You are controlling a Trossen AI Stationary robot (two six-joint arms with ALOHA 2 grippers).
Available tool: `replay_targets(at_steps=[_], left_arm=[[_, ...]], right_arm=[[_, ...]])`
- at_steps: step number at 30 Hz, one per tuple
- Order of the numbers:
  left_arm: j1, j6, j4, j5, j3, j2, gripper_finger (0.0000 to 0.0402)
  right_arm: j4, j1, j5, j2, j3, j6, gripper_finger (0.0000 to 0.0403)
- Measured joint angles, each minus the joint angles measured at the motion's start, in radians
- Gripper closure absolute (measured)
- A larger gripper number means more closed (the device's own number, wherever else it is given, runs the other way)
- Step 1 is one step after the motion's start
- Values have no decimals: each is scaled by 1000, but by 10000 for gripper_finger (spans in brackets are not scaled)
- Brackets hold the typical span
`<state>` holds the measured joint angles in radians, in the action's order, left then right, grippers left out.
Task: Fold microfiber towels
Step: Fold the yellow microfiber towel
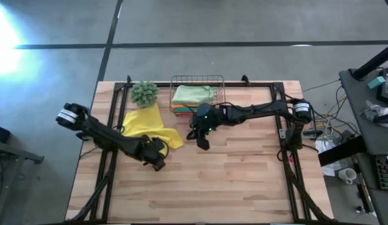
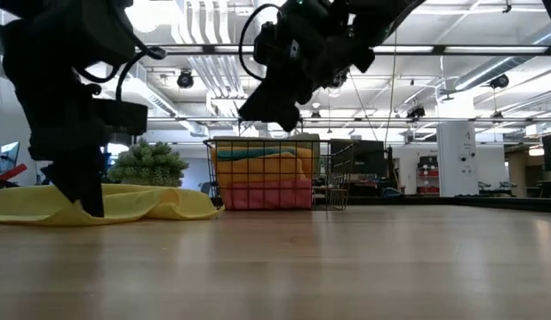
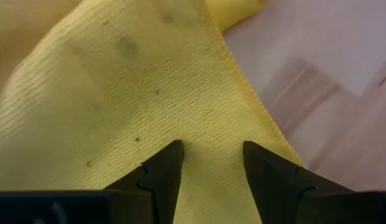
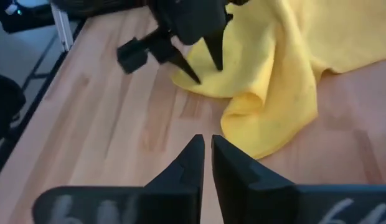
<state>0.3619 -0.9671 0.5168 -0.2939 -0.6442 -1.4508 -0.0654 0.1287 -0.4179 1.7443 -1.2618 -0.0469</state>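
Left gripper [image 3: 208,163] fingers parted, tips pressed on crumpled yellow ribbed microfiber towel [image 1: 147,125] on pale wood-plank table [image 1: 244,181], right gripper [image 4: 205,152] fingers nearly together, empty, raised just beside towel's folded corner, folded towels stacked in copper wire basket [image 1: 197,94].

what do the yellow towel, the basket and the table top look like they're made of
Yellow towel: soft woven cloth, probably microfiber; matte, fine ribbed weave, stitched edge, drapes in folds.
Basket: thin metal wire, seemingly copper-toned; an open grid that shows the folded cloths inside.
Table top: light wood planks, butcher-block style, with visible seams, grain and a smooth finish.
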Motion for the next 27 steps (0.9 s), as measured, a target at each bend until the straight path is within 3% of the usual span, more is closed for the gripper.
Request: replay_targets(at_steps=[7, 21, 27], left_arm=[[41, -71, -34, -31, -4, -57, 244], [171, -103, -37, 43, -19, -39, 244], [202, -102, -39, 83, -22, -38, 244]], right_arm=[[49, -19, 0, 92, -22, -6, 394], [-23, -24, 1, 354, -234, -15, 394], [-75, -26, 88, 382, -262, -8, 394]])
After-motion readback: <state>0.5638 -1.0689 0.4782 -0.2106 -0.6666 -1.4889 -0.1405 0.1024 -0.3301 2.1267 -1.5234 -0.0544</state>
